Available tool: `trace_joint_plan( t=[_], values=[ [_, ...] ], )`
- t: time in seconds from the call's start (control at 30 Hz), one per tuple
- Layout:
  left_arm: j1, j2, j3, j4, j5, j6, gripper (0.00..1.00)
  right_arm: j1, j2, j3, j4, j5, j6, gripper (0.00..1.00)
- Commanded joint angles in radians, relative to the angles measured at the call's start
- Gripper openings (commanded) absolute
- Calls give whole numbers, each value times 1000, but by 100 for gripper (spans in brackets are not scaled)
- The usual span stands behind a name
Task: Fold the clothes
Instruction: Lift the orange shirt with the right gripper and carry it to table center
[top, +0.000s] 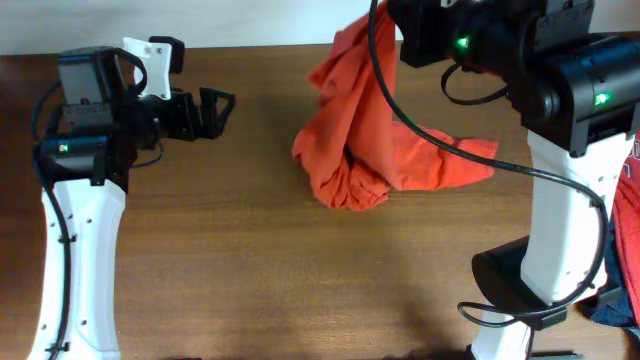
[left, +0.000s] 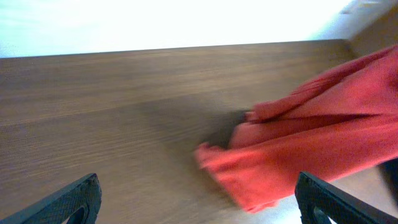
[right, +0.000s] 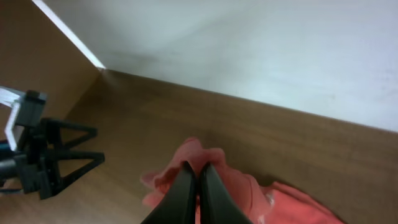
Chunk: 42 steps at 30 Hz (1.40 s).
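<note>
Presently the right end effector (right: 196, 167) is clenched on the orange shirt (top: 385, 140), held up near the far edge of the tabletop (top: 250, 250), its lower part bunched at centre. The left end effector (top: 220, 113), released and empty, stands well apart leftward. Recommendation: it should take a free hem, spreading the cloth flat first.

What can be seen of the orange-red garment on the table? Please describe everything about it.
The orange-red garment looks like soft, thin cotton, plain in colour; no print or tag shows. It is crumpled, not folded. Its lower part lies bunched on the brown table, near the far edge, while one end rises to the right gripper, whose fingers are shut on the cloth. The left gripper stands open, apart from it.
</note>
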Motion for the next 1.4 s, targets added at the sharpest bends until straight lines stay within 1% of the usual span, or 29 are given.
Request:
trace_joint_plan(
  t=[0.0,0.13,0.33,0.4,0.47,0.53,0.6,0.7,0.77,0.8,0.83,0.93,1.03,1.1,1.17,1.27,1.37],
  values=[
    [-29,-23,25,-1,112,-2,99,7,-17,19,-26,17,12,4],
    [-106,-21,25,10,113,27,99,8,-17,19,-72,17,12,4],
    [-280,-21,25,74,108,141,99,7,-16,19,-106,15,12,4],
    [-319,-21,25,87,66,142,99,6,-14,19,-122,31,13,4],
    [-343,-21,25,84,-29,141,99,6,-13,16,-132,106,42,4],
    [-339,-22,25,81,-82,132,99,6,-13,15,-106,103,45,4],
    [-306,-29,25,80,-147,116,99,6,-14,15,-55,99,57,4],
    [-232,-48,25,79,-214,44,99,6,-15,15,8,72,81,4],
    [-182,-58,25,79,-214,20,99,9,-16,16,44,37,85,4],
    [-135,-66,25,77,-214,3,100,19,-19,16,77,33,115,4],
    [-105,-70,25,72,-214,-7,99,33,-22,16,109,34,115,4],
    [-45,-73,25,39,-163,-6,100,95,-43,16,206,98,117,4],
    [-46,-67,25,-7,-97,-5,100,160,-89,16,285,231,87,4],
    [-61,-61,25,-31,-89,-5,99,175,-114,16,308,270,79,4],
    [-90,-56,24,-58,-83,5,99,176,-139,16,323,280,79,4],
    [-145,-46,21,-80,-26,62,99,168,-156,16,324,284,79,4],
    [-195,-27,20,-82,-23,64,99,168,-158,16,320,291,63,4]
  ],
)
